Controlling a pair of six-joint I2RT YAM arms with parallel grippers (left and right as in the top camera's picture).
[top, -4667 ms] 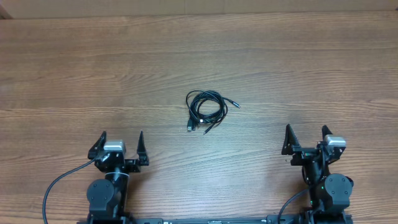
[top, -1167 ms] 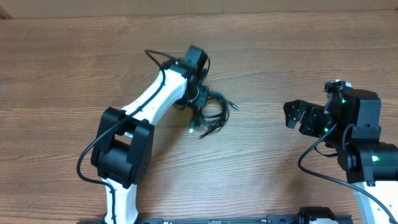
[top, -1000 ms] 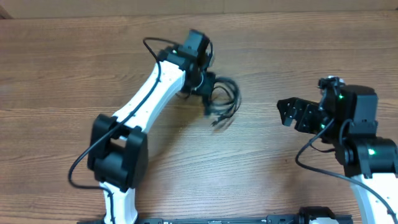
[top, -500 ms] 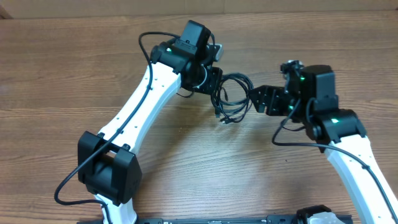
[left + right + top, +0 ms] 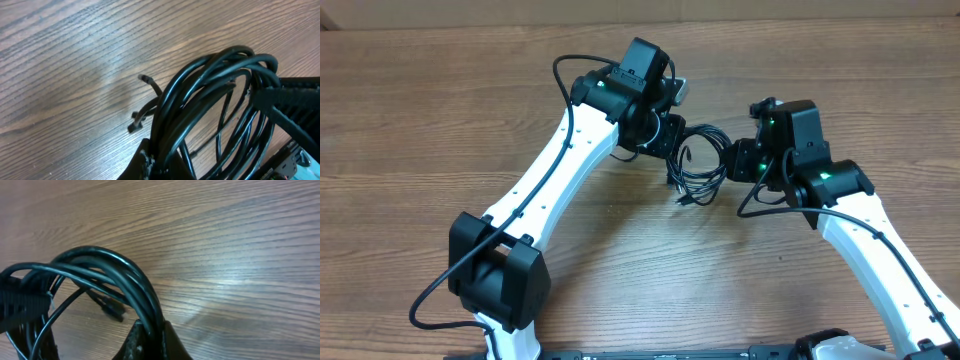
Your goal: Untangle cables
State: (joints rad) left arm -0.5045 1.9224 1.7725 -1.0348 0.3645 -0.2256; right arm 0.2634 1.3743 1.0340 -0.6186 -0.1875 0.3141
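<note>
While the left claw (image 5: 672, 138) pinches the cables (image 5: 167, 120), the right claw (image 5: 729, 159) clamps their opposite side.

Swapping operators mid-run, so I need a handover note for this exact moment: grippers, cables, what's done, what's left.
Left gripper: shut on the left side of the cables.
Right gripper: shut on the right side of the same bundle.
Cables: one coiled bundle spanning the two grippers over the middle of the table. It looks lifted off the wood, with plug ends hanging loose below the loops.
Done: both grasps are on the bundle.
Left: no cord is separated. The loops need drawing apart and each cord laying out singly.
</note>
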